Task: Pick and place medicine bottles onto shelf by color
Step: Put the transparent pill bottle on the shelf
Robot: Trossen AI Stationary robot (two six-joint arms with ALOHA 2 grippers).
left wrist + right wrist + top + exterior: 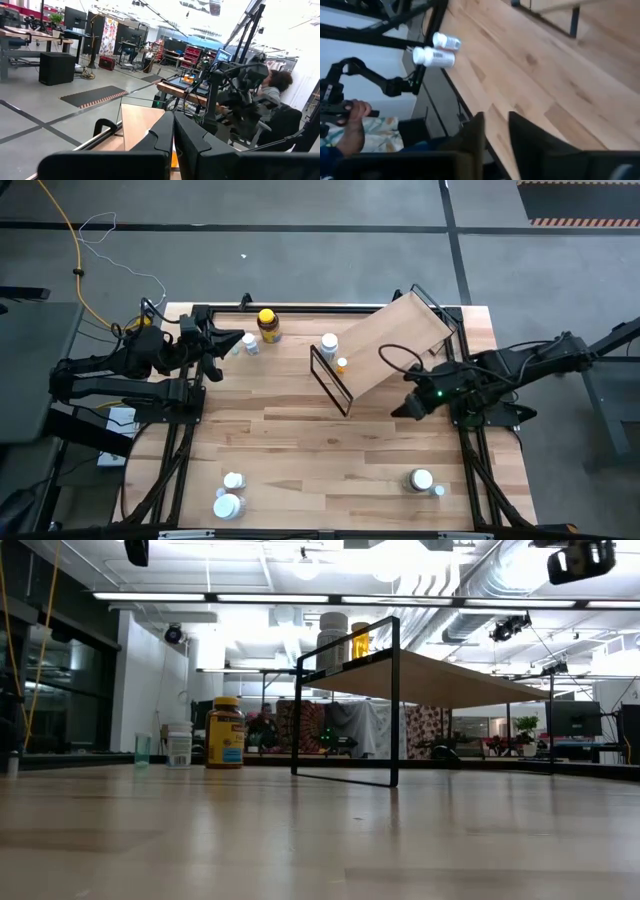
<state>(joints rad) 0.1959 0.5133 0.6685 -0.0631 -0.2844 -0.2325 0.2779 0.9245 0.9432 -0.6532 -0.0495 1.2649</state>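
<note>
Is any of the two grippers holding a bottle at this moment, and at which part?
Nothing is held. The left gripper is shut on nothing; the right gripper has a small empty gap between its fingers, above the bare table.

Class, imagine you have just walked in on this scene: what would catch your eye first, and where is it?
First comes the big light-wood shelf, set askew at the table's far middle, with a white bottle and a small amber one on its left end. Next, the amber bottle with a yellow cap stands out at the far edge, left of the shelf. More white bottles cluster at the near corners.
</note>
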